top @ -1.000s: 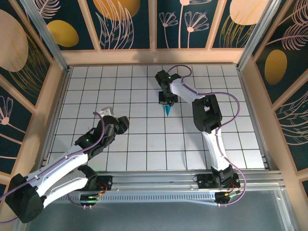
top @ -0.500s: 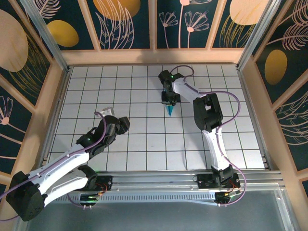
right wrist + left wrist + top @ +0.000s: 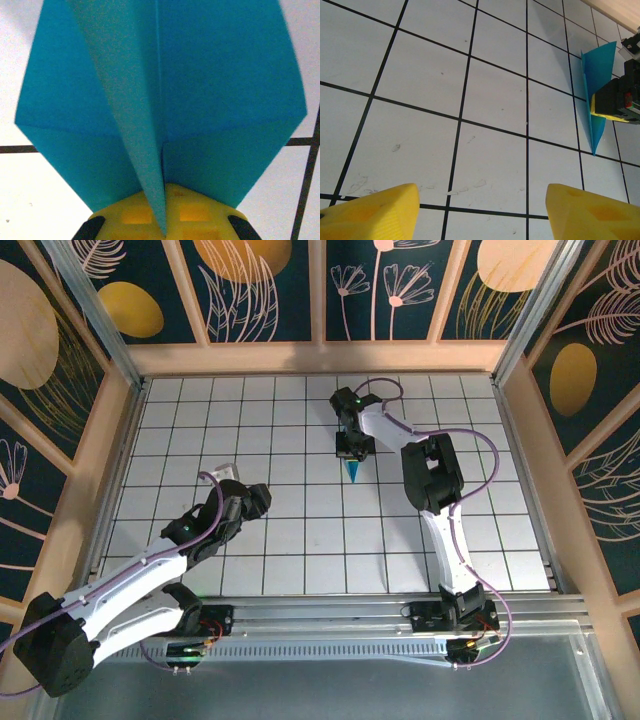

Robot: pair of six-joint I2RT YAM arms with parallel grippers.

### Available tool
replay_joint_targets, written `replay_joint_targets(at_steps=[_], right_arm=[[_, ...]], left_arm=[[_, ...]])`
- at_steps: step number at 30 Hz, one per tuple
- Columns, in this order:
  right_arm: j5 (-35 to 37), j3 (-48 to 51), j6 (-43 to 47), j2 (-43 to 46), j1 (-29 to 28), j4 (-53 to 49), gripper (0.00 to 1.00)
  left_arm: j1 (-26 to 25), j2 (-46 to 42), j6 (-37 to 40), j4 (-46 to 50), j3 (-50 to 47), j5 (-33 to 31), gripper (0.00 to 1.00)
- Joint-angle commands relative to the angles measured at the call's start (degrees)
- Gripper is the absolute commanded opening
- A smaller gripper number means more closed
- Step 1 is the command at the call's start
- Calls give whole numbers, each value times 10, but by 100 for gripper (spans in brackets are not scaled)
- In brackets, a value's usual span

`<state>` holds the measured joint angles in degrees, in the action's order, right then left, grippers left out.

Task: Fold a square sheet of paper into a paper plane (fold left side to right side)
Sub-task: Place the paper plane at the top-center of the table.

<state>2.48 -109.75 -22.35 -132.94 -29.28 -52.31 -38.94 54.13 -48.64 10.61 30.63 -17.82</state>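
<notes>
The table (image 3: 300, 550) is laid with white square tiles ruled by thin black lines. Up close the tiles carry faint grey smudges (image 3: 362, 185). Pale wooden rails (image 3: 320, 357) box it in on 3 sides. Above them stand dark teal wall panels (image 3: 270, 300) painted with gold discs and outlined leaves and flowers. A metal rail (image 3: 330, 612) runs along the near edge at 6 o'clock, where the 2 arms are bolted.

The paper plane (image 3: 352, 471), a slim turquoise dart, is a little toward 1 o'clock from the middle of the tiles, its nose pointing to 6 o'clock. Whether it rests on the tile or hangs just above, I cannot tell. The right gripper (image 3: 352, 450) is clenched on it from the 12 o'clock side. Seen from the wrist, the blue folds fan out from between the yellow fingers (image 3: 135, 217), with a crease down the middle. The left gripper (image 3: 223, 471) hovers at 9 o'clock, well apart from the plane, with its jaws spread and grasping nothing. There is bare tile between its yellow fingertips (image 3: 370, 212).
</notes>
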Motion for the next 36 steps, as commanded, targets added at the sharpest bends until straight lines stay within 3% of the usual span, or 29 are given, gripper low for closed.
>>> replay_joint_targets(at_steps=[1,36], right_arm=[[-6,17,9,-3,4,-1,3],[-13,50,8,10,8,19,14]], left_arm=[[2,4,-1,-5,14,8,68],[2,1,-8,-13,11,15,70]])
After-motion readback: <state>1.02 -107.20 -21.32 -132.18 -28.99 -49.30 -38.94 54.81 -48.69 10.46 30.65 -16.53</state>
